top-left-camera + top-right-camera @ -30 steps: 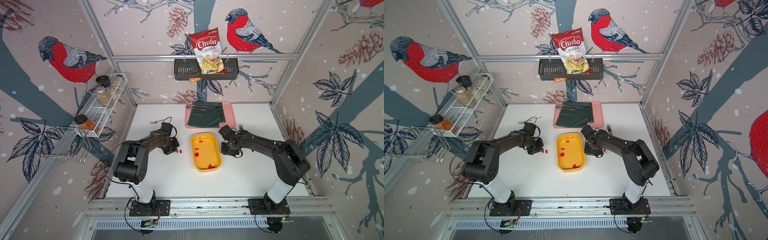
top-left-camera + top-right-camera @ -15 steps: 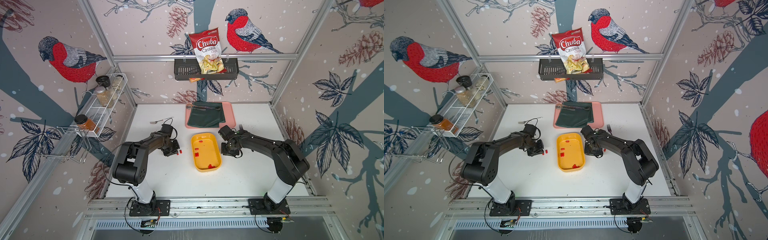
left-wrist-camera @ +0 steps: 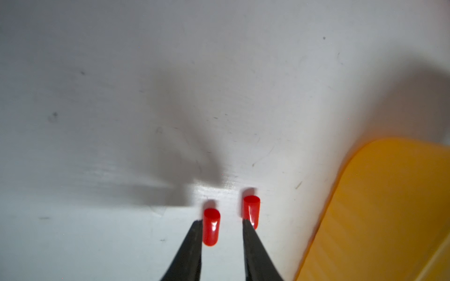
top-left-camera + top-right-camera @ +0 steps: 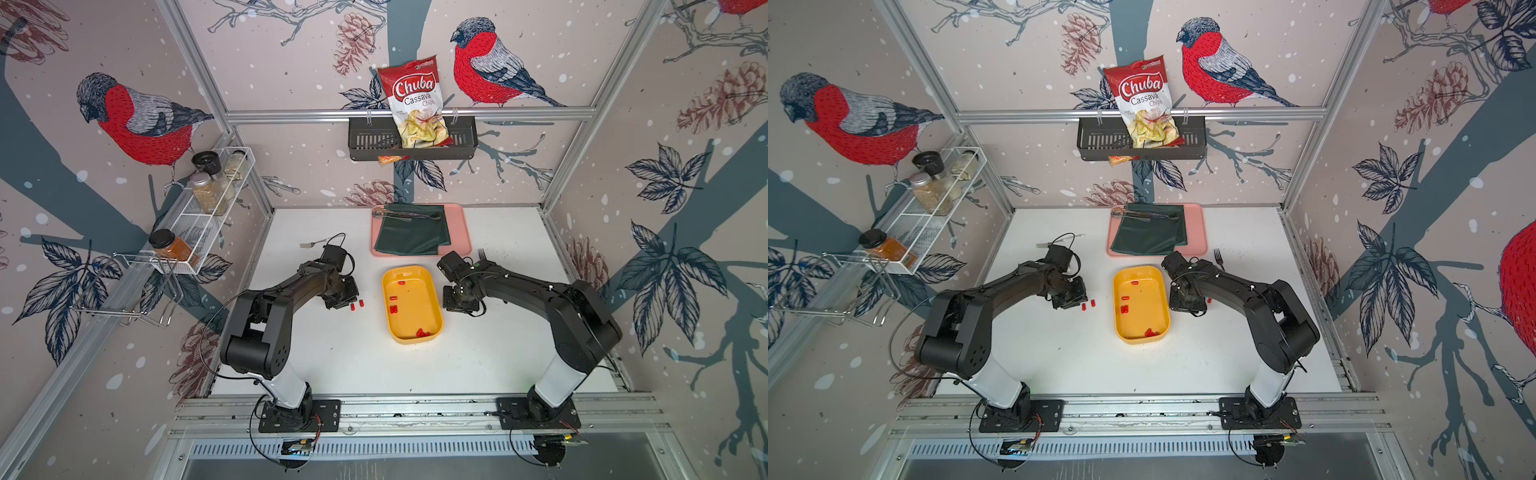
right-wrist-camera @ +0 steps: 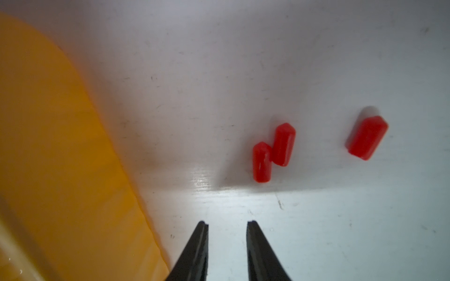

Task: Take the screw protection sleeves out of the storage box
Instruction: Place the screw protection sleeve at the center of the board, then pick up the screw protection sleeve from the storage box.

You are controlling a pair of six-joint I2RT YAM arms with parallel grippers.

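Left pincer (image 3: 222,221), shut before, is now narrowly parted, a second sleeve (image 3: 211,226) lying at the storage box's (image 4: 417,309) nine o'clock; right pincer (image 5: 227,223) stays narrow, empty.

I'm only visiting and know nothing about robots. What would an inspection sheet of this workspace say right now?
Surface: white table, lightly scuffed.
Job's things: yellow storage box holds several red sleeves; two sleeves lie on the table by the left gripper, three sleeves by the right gripper.
Clutter: pink tray with green cloth and tongs; a fork beside the right arm.
Grippers: left gripper open, one sleeve lying between its fingers; right gripper open, empty.
Cables: black cable loops off the left arm.
Surroundings: chips bag in a black wall basket; spice jars on a wire rack; bird wallpaper.
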